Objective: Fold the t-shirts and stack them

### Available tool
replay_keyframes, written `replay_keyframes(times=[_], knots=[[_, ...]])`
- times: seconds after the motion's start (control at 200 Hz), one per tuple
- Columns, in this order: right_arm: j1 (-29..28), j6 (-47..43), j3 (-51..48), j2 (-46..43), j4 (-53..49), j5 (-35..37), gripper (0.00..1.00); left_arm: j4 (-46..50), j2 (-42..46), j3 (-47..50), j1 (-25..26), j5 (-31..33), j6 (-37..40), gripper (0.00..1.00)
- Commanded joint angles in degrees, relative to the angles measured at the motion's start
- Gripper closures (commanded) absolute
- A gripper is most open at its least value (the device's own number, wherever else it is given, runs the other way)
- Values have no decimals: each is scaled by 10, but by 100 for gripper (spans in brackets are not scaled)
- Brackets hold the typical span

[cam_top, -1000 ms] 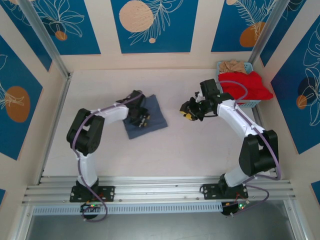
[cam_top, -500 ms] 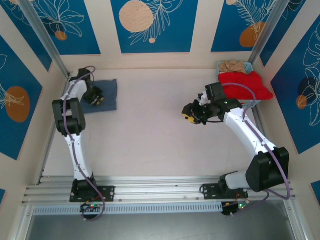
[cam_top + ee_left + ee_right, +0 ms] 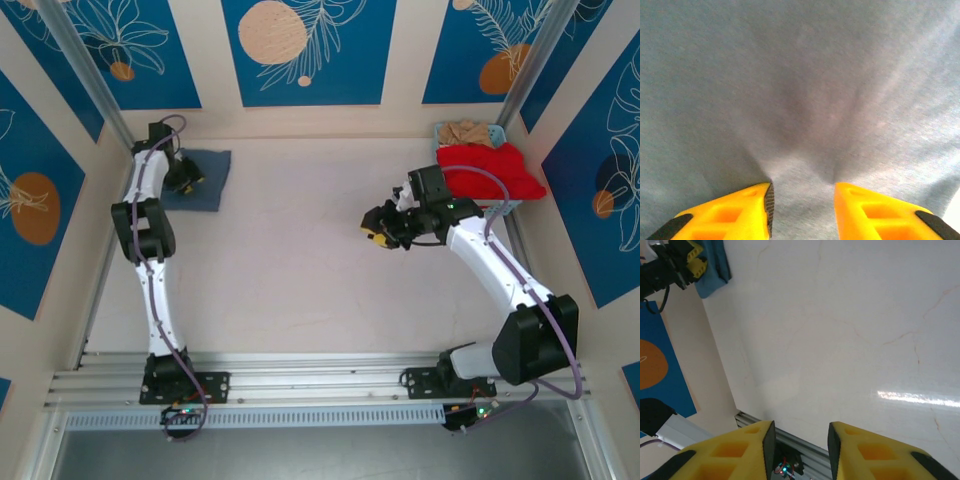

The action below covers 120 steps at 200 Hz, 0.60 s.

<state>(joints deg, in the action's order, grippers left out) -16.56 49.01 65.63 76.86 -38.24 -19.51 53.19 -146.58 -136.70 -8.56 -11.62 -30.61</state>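
The slate-blue t-shirt (image 3: 210,184) lies folded into a small square in the table's far left corner. My left gripper (image 3: 186,177) rests on its left part. In the left wrist view the blue cloth (image 3: 800,75) lies right under the camera, and the left gripper (image 3: 802,197) presses down on it with its jaws apart. A slight pucker of cloth sits between them. The red t-shirt (image 3: 495,170) and the beige t-shirt (image 3: 466,132) are heaped at the far right. My right gripper (image 3: 378,228) hovers open over bare table right of centre, with nothing between its fingers (image 3: 755,445).
The red and beige shirts sit in a light-blue mesh basket (image 3: 500,208) against the right wall. The right wrist view looks across the pale table (image 3: 840,340) to the blue shirt (image 3: 715,270) and the left gripper (image 3: 687,260) by the left wall.
The left arm has carried the folded blue shirt from left of centre to the far left corner. The right gripper has barely moved.
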Motion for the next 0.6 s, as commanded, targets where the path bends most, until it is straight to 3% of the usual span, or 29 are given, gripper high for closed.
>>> replay_keyframes(times=[0.0,0.075,0.105,0.125,0.16,0.175,0.19,0.26,0.285,0.315,0.33,0.435,0.595], knots=[[-5,0,-13,-62,70,5,60,11,85,-6,9,-10,-30,59],[-1,15,-27,-95,111,27,55,-7,165,37,15,0,-41,47],[1,22,-30,-104,122,32,54,-15,199,60,17,2,-45,36],[3,25,-31,-111,127,35,53,-19,222,77,19,1,-48,20],[7,31,-32,-120,135,36,51,-25,261,105,20,2,-53,14],[9,34,-33,-122,139,36,50,-27,279,122,21,3,-55,4],[11,35,-32,-124,142,36,48,-30,297,137,21,3,-58,0],[15,37,-26,-137,141,42,40,-54,391,240,24,15,-76,0],[18,38,-24,-142,140,44,29,-72,425,285,25,16,-85,0],[20,37,-22,-147,136,45,5,-91,473,340,26,18,-97,0],[20,37,-19,-149,131,47,0,-99,494,366,27,20,-103,0],[33,31,-4,-159,77,65,0,-145,642,534,42,54,-143,0],[28,-53,29,-185,-45,177,0,-122,805,679,115,151,-92,0]])
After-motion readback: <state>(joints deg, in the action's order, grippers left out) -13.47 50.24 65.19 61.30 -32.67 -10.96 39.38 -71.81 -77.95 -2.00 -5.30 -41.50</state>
